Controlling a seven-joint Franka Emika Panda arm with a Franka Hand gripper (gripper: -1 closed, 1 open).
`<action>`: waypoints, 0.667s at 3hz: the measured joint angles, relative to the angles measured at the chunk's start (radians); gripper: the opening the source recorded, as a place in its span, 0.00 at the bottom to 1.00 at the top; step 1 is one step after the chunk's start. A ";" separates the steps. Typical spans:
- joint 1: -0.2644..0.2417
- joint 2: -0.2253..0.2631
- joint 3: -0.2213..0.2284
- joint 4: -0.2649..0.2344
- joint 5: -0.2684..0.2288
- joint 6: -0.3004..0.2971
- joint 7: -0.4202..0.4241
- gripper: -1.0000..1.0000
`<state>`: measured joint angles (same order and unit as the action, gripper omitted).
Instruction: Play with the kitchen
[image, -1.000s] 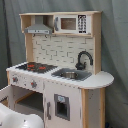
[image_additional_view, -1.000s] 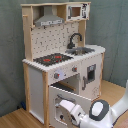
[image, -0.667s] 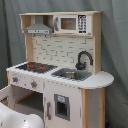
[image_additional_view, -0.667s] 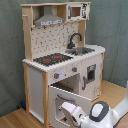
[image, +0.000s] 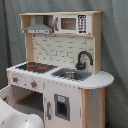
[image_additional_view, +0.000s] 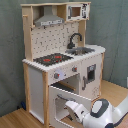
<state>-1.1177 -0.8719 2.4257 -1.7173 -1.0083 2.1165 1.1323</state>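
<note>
So closest to the camera in the second exterior view is the robot arm (image_additional_view: 102, 112), white with a dark joint, coming in low from the bottom right corner. Its gripper (image_additional_view: 71, 107) sits right at the open oven door (image_additional_view: 62, 102), which hangs swung out sideways from the front of the kitchen (image_additional_view: 62, 65). I honestly cannot tell if the fingers are spread or pinched on the door edge. My guess is it's down there because the door is the easiest thing to "play" with. In the first exterior view you only get a white chunk of the arm (image: 17, 120) in the bottom left corner.

Moving back, the kitchen stands on a wooden floor (image_additional_view: 117, 90) in front of a grey curtain. Below the counter edge are the knobs (image_additional_view: 56, 76) and beside the oven a closed white cupboard door (image_additional_view: 91, 74) with a dark panel. On the worktop, the black stovetop (image_additional_view: 52, 59) with red burners takes the end above the open oven, and the steel sink (image_additional_view: 82, 50) takes the other end, faucet (image_additional_view: 75, 39) at its back edge so it arcs over the basin.

Furthest up and back: the tiled back wall (image: 60, 50), then the grey hood (image: 37, 27) over the stove and a little microwave (image: 72, 23) on the top shelf.
</note>
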 joint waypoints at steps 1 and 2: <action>0.000 0.048 0.010 -0.076 0.040 0.000 0.023 1.00; -0.002 0.086 0.006 -0.154 0.079 -0.002 0.061 1.00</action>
<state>-1.1199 -0.7861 2.4315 -1.8716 -0.9289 2.1149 1.1931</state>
